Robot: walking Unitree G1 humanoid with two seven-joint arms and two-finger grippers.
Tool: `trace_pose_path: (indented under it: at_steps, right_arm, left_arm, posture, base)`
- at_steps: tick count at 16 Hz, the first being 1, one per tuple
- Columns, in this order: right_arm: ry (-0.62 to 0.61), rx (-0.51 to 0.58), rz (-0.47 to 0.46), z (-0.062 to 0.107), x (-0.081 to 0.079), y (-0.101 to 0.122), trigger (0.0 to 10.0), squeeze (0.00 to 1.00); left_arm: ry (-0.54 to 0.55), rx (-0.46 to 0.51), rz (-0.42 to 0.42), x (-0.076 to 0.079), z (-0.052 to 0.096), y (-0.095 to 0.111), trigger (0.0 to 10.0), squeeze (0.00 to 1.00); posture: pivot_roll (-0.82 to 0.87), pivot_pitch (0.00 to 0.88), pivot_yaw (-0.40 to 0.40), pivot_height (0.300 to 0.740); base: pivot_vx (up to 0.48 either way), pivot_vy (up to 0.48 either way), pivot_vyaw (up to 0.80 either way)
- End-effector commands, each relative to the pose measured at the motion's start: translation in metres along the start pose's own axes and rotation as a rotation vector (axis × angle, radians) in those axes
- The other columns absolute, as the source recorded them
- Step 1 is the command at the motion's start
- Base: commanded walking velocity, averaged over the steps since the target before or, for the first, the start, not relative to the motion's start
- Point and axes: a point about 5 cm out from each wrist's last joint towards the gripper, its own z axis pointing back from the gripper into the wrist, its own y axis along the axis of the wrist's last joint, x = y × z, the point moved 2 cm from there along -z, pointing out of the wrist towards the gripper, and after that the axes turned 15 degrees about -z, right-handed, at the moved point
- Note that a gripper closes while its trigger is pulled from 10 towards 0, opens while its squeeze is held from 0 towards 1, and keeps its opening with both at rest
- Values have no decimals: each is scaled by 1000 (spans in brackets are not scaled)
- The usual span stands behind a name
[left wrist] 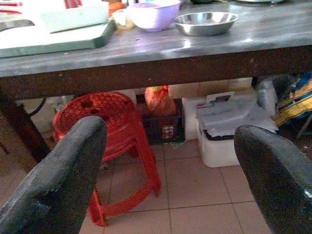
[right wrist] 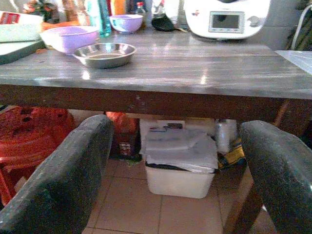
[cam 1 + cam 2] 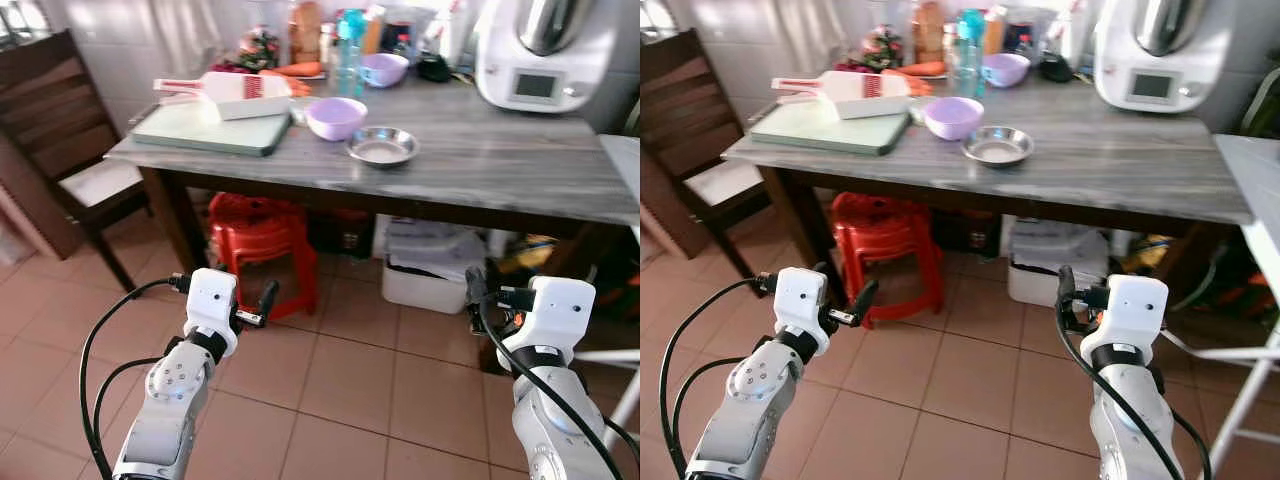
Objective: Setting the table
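Left eye view: a grey wooden table [image 3: 480, 165] stands ahead of the robot across an open stretch of tiled floor [image 3: 340, 370]. Near the table's front edge sit a steel dish [image 3: 382, 146] and, just beside it toward the robot's left, a lilac bowl [image 3: 335, 117]. A green cutting board [image 3: 210, 130] lies further left, and a white kitchen machine [image 3: 540, 55] stands at the far right. Both arms are raised low in front, well short of the table. The left end effector [image 3: 262, 305] and the right end effector [image 3: 476, 290] point forward.

Right eye view: the same layout. The dish lies ahead and above, roughly between the two arms, so neither arm is clearly nearer. A dark chair [image 3: 690, 150] stands at the left, and a red stool [image 3: 880, 245] sits under the table.

Left wrist view: the two black fingers [image 1: 58, 185] are spread wide, holding nothing. The dish and bowl sit above the table's front edge; the stool is below.

Right wrist view: the fingers [image 2: 63, 175] are also spread wide and empty. The dish sits close to the edge with bare tabletop beside it, toward the machine. A white bin [image 2: 178, 168] sits under the table.
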Motion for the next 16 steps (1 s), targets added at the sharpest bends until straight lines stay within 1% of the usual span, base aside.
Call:
trace_pose_path:
  at_steps: [1,7,9,11,16]
  right_arm:
    - [-12,-2,12,-1,3,0,10000,0]
    - [-7,1,14,-3,1,-1,10000,0]
    - [-7,1,15,-3,1,-1,10000,0]
    - [-9,2,16,-3,2,-1,10000,0]
    - [-10,0,14,-3,2,-2,10000,0]
  left_arm:
    - [-10,16,-3,0,-3,6,10000,0]
    - [-9,16,-5,-2,-3,6,10000,0]
    - [-13,18,-6,-1,-3,6,10000,0]
    - [-16,18,-6,0,-3,6,10000,0]
    - [-21,18,-5,1,-3,6,10000,0]
  posture:
    - [-49,4,20,740]
    - [-45,0,21,740]
    - [-46,0,21,740]
    - [-47,0,21,740]
    - [-46,0,22,740]
  base:
    - [0,-319,-550]
    - [0,-319,-524]
    - [0,-319,0]
    - [0,-317,-428]
    - [0,-319,0]
